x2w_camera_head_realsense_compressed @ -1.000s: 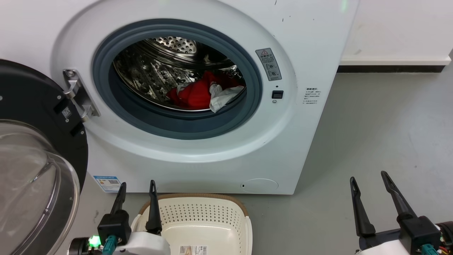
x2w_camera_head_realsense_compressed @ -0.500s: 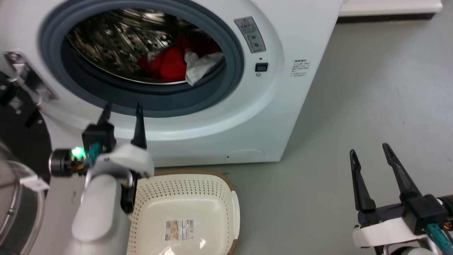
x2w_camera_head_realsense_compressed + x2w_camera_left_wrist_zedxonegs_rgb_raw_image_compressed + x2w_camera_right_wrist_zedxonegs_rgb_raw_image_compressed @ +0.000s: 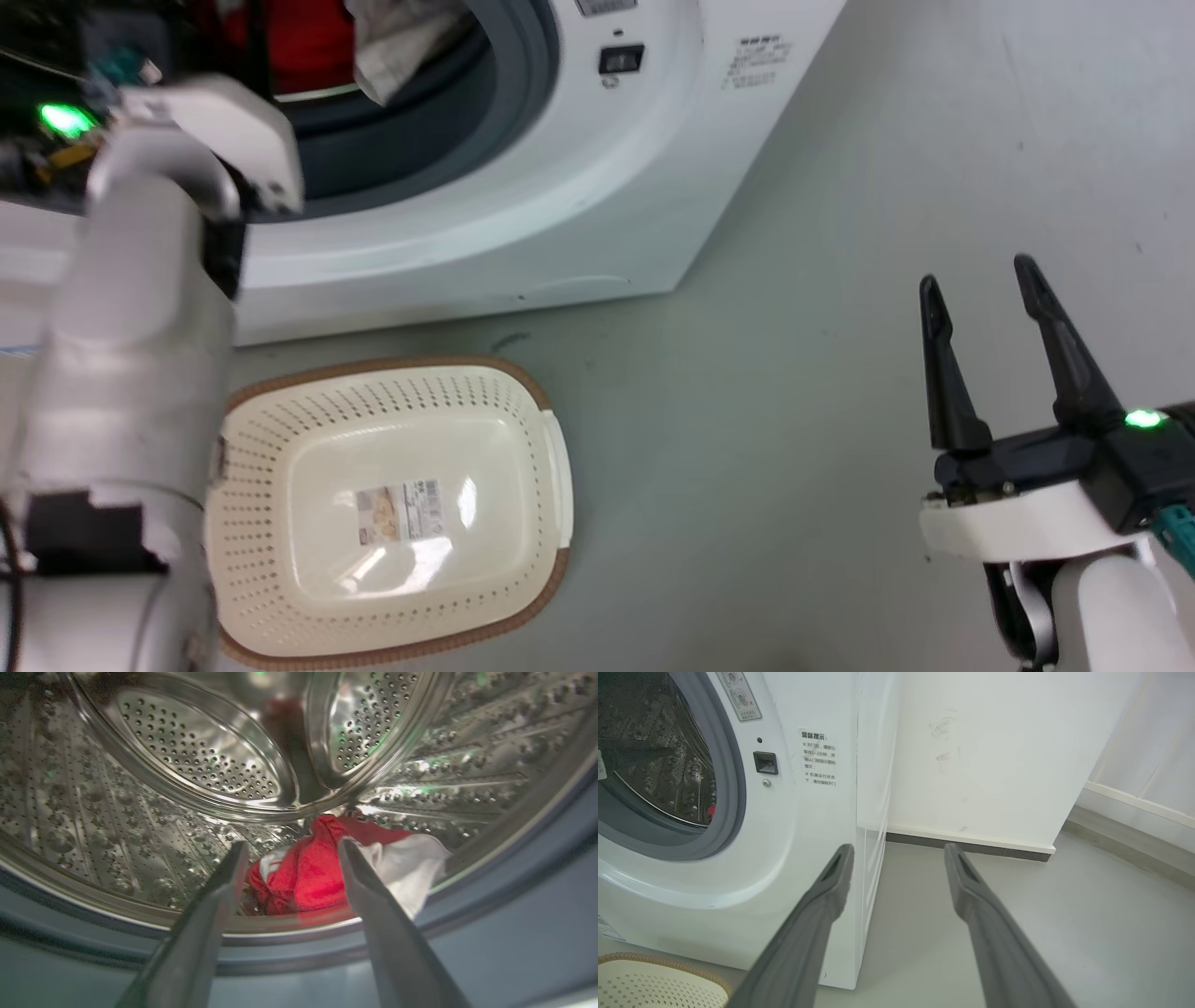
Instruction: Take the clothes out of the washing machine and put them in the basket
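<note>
The washing machine point(image 3: 523, 187) stands open, its steel drum point(image 3: 93, 812) in the left wrist view. The clothes point(image 3: 308, 877), red with a white panel, lie at the drum's front lip; in the head view the clothes point(image 3: 308, 42) show at the top edge. My left gripper point(image 3: 293, 843) is open at the grey door ring, fingers pointing at the bundle and short of it. The cream basket point(image 3: 537, 401) sits on the floor in front of the machine, with nothing in it but a sticker. My right gripper point(image 3: 974, 273) hangs open over bare floor, well right of the basket.
My pale left forearm point(image 3: 140, 327) rises past the basket's left end. Right of the machine point(image 3: 808, 812) runs grey floor point(image 3: 1064, 914) up to a white wall with a dark baseboard point(image 3: 971, 842). A basket corner point(image 3: 644, 980) lies at the machine's foot.
The head camera has tilted down and shifted. My left arm has reached forward from beside the basket to the drum opening, still open. The right gripper has moved a little.
</note>
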